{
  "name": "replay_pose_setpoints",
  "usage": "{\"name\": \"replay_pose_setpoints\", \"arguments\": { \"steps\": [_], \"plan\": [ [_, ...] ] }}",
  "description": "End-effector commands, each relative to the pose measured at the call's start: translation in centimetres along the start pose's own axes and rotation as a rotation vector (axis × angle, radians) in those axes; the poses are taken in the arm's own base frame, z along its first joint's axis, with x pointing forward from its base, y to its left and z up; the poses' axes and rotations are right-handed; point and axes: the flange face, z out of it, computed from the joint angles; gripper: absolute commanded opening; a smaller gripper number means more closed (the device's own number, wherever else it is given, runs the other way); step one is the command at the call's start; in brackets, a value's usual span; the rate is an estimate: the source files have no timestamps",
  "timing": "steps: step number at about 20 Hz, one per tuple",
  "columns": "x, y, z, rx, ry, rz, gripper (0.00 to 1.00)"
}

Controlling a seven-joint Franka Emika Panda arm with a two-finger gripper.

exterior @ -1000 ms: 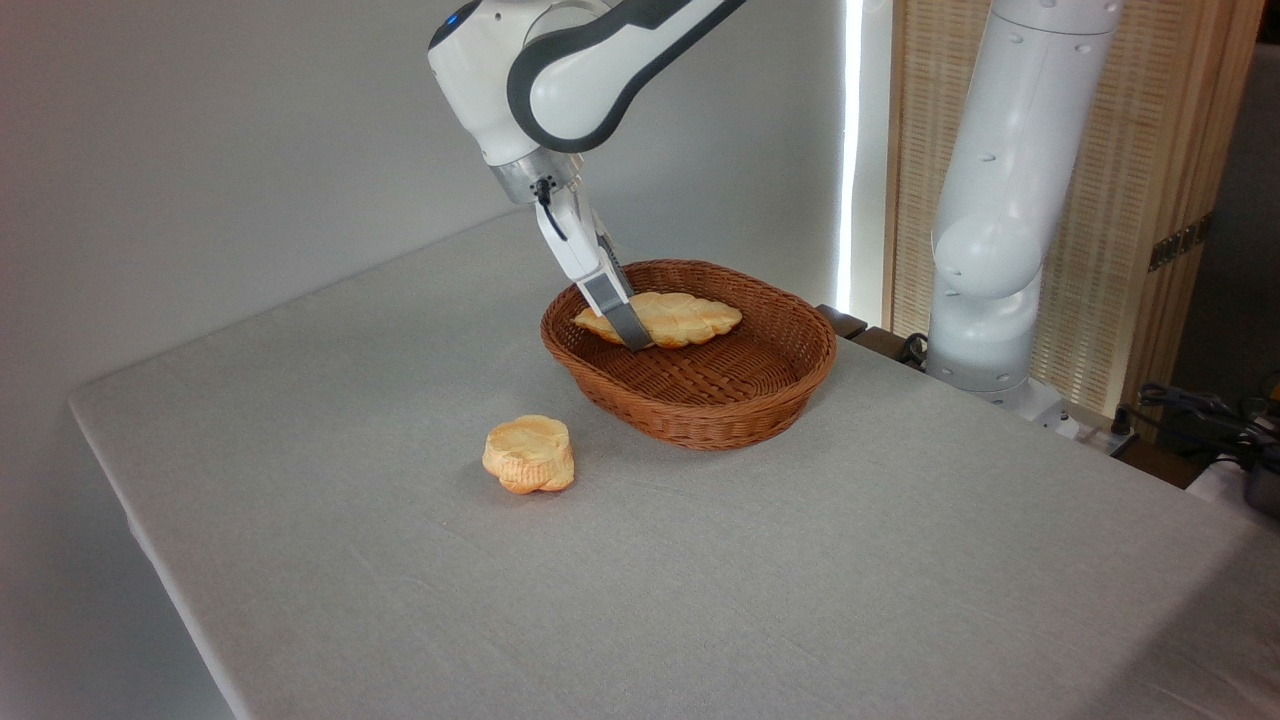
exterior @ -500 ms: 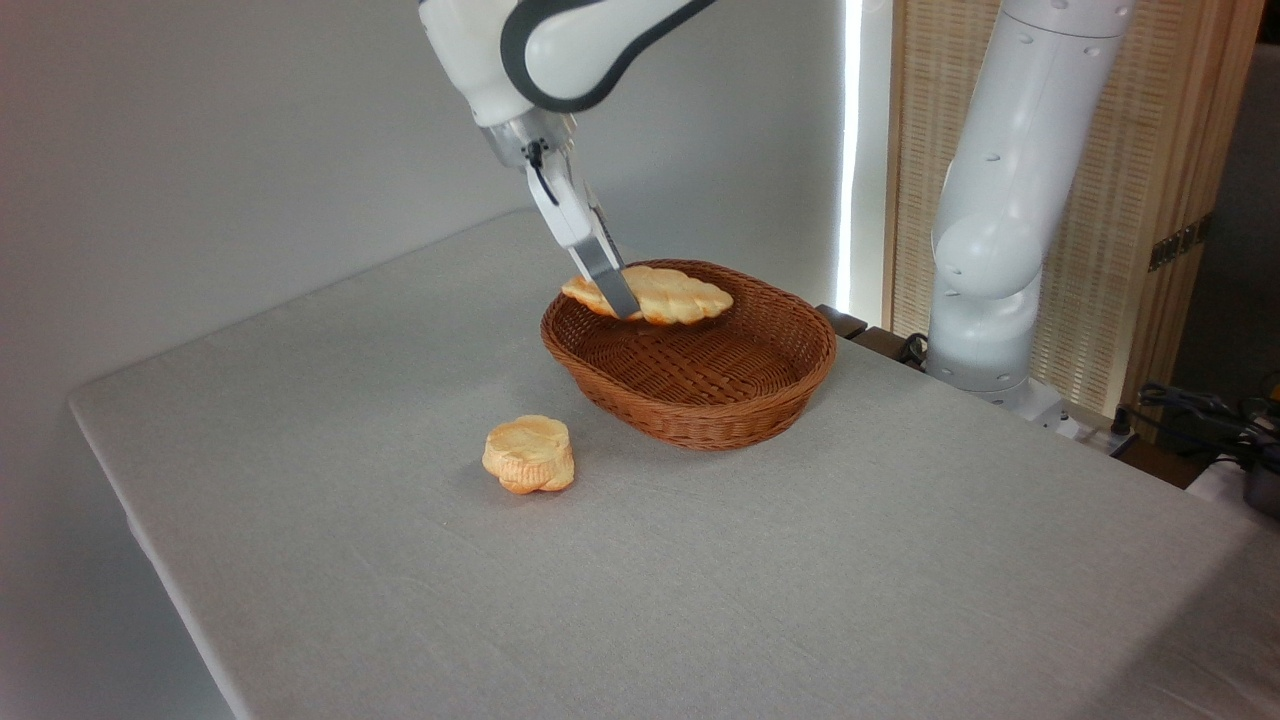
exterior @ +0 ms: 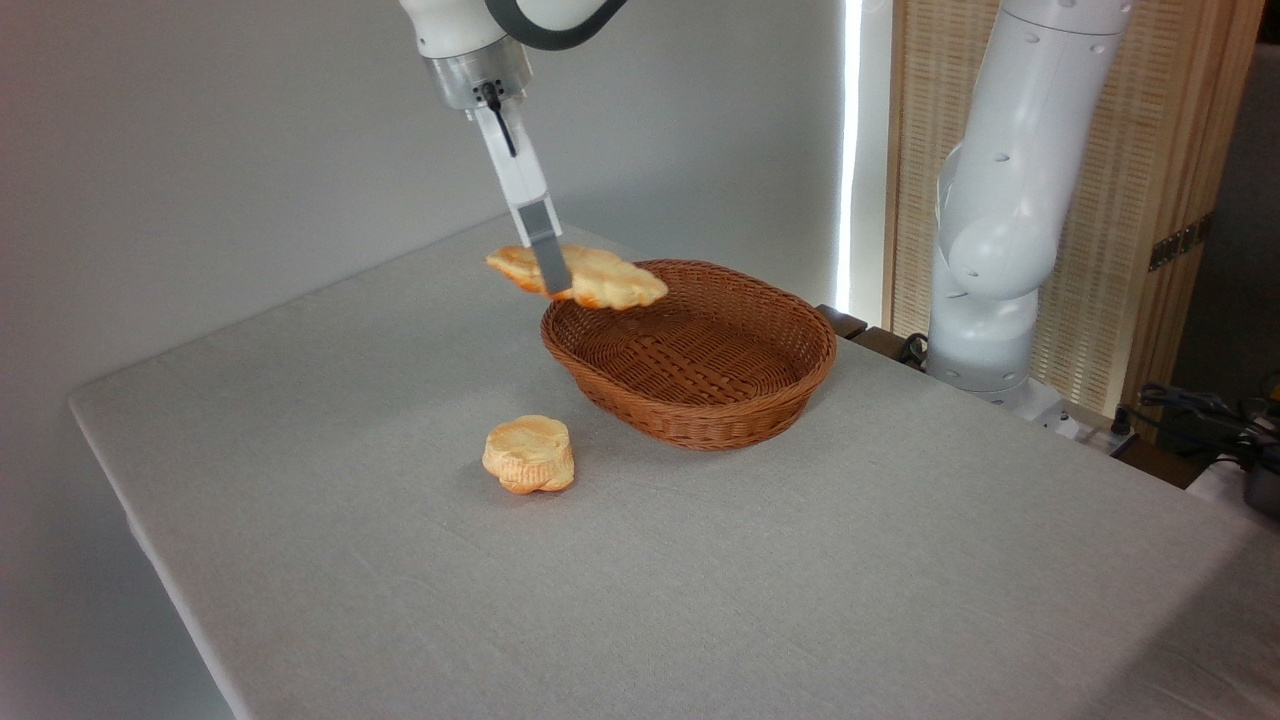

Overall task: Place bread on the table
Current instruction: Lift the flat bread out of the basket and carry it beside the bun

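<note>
Golden braided bread (exterior: 590,279): clamped near mid-length in the jaws of the gripper (exterior: 550,275), airborne over the wicker basket (exterior: 700,390) left rim. Long axis runs left-right, crosswise to the jaws. Bare grey tabletop (exterior: 350,400) lies below-left; bun (exterior: 529,455) nearby.

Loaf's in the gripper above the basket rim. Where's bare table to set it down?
The gripper holds the bread over the basket rim. Bare table lies left of the basket, behind the bun. The whole near stretch in front of the bun and basket is bare too. The bun-basket gap is tight.
</note>
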Motion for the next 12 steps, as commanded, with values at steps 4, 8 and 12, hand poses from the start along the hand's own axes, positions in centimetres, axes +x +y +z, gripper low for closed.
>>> {"name": "replay_pose_setpoints", "arguments": {
  "steps": [4,8,12],
  "plan": [
    [1.6,-7.8,-1.6,0.048,0.113,-0.14,0.54],
    [2.9,-11.0,-0.1,0.083,0.136,-0.183,0.54],
    [3.9,-11.9,2.4,0.079,0.108,-0.191,1.0]
  ]
}}
